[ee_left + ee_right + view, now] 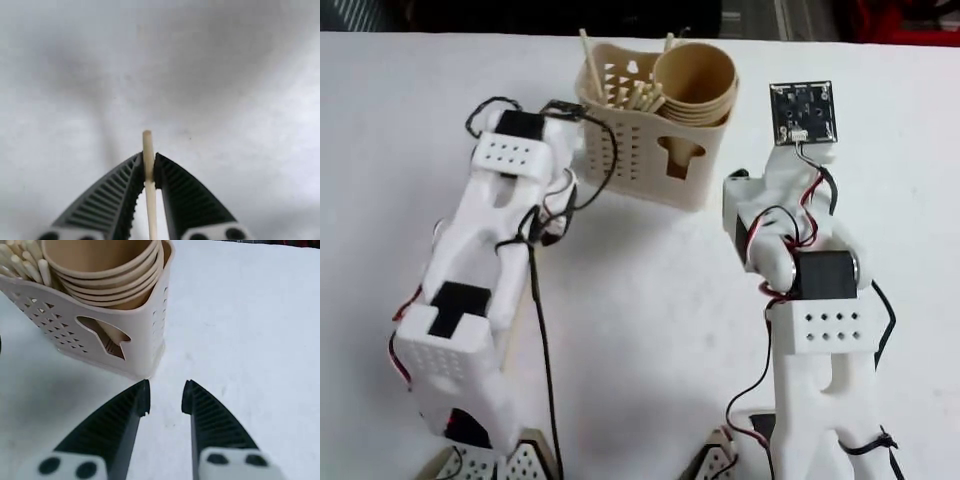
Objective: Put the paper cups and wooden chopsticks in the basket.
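My left pincer pinches a chopstick lengthwise between its jaws, tip poking out past them above the surface. My right pincer is spread, just short of the basket holding cups and chopsticks.

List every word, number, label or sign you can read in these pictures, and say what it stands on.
No text can be read.
The basket shows only cut-out holes; the paper cups and the wooden chopstick in the left gripper are plain.
Any print on the circuit board by the basket is too small to tell.
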`<state>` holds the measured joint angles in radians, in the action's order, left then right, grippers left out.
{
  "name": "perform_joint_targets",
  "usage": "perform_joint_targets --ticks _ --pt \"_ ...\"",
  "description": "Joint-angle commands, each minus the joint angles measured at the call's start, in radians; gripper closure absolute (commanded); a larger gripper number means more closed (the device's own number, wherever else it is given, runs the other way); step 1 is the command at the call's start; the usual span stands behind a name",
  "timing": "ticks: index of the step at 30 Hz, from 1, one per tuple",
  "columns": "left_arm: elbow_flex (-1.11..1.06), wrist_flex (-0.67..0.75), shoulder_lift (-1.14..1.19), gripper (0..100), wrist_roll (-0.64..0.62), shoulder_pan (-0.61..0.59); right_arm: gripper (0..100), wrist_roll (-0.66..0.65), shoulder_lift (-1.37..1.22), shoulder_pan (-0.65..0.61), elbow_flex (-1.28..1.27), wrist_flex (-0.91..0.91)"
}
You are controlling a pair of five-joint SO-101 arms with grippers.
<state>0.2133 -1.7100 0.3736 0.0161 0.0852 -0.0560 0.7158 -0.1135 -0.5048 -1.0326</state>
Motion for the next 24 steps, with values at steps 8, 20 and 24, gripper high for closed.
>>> perform_joint_targets --ticks 8,20,24 --pt "-0.002 -0.069 -0.151 98 0.037 -0.019 88.2 0.005 0.030 0.010 0.006 0.016" --pt "0.009 0.031 -0.512 98 0.035 -0.012 88.3 0.008 0.030 0.010 0.006 0.012" --pt "0.078 0.071 -0.561 98 0.034 -0.012 88.3 0.008 0.030 0.010 0.006 0.012"
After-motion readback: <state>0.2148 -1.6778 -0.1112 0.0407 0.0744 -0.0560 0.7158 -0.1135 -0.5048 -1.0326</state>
